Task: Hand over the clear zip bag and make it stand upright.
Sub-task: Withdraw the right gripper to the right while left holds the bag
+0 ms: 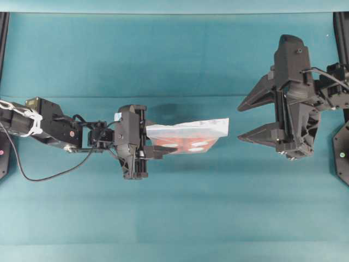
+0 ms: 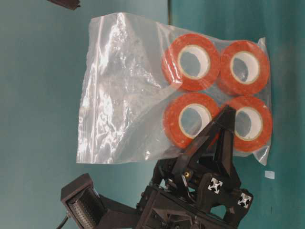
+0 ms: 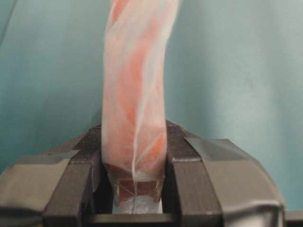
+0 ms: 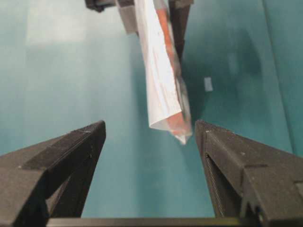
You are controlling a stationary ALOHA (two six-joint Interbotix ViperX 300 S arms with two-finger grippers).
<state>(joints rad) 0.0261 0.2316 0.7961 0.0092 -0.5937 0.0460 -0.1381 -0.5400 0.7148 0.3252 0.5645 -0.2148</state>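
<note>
From overhead, the left gripper (image 1: 146,143) pinches one end of the clear zip bag (image 1: 188,136) and holds it out level above the teal table cloth (image 1: 163,218), pointing toward the right gripper (image 1: 252,120). That one waits near the bag's free end with its jaws spread wide and nothing between them. So the pickup looks done — the transfer itself and the standing-up are both left.

The table-level view, turned on its side, shows the bag as thin, crinkly, glossy film, one half empty and wrinkled, the other packed with four orange-red rolls (image 2: 191,62) with white cores.

In the left wrist view the matte black fingers (image 3: 182,156) clamp the film edge-on; the bag rises as a narrow, blurred orange-white strip.

In the right wrist view two ribbed, wedge-shaped fingers (image 4: 236,156) stand far apart — the bag's free corner hangs ahead of them, not yet between.
</note>
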